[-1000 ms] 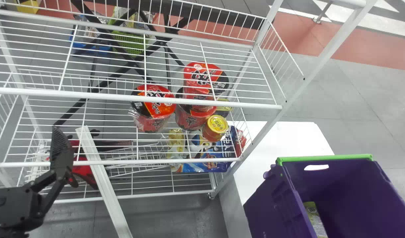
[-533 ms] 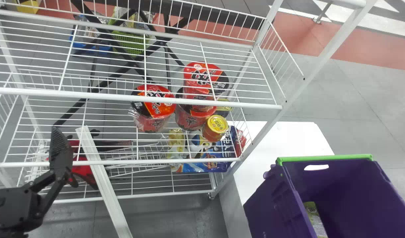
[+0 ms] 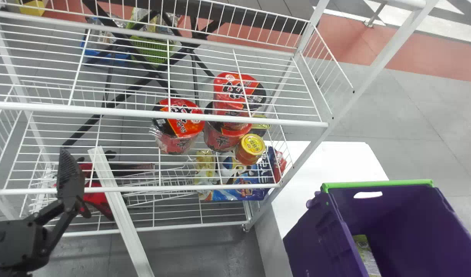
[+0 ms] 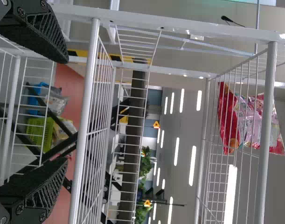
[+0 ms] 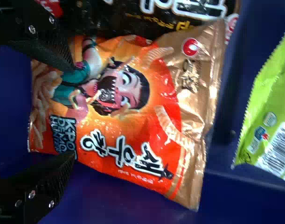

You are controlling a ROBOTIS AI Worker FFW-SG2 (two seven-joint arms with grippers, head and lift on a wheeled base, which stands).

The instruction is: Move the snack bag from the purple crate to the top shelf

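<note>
"Who stands at the left side of the wire rack (image 3: 289, 122)?"

"The robot's left gripper (image 3: 71, 177), raised in front of the rack, its fingers spread with nothing between them."

"And on the rack itself?"

"Red noodle tubs (image 3: 177, 134) occupy a lower shelf, one stacked on another, with a small orange jar (image 3: 250, 149) just beside them, nearer the rack's right end."

"Farther right?"

"A white table (image 3: 335, 161) sits to the right of the rack, and the purple crate (image 3: 320, 234) stands on it."

"The snack bag?"

"The orange snack bag (image 5: 133, 112) lies inside the crate, right of the rack, between a black packet (image 5: 109, 21) and a green packet (image 5: 273, 121). The right gripper (image 5: 73, 113) has its fingers parted over one end; whether they touch it, I cannot tell."
</note>
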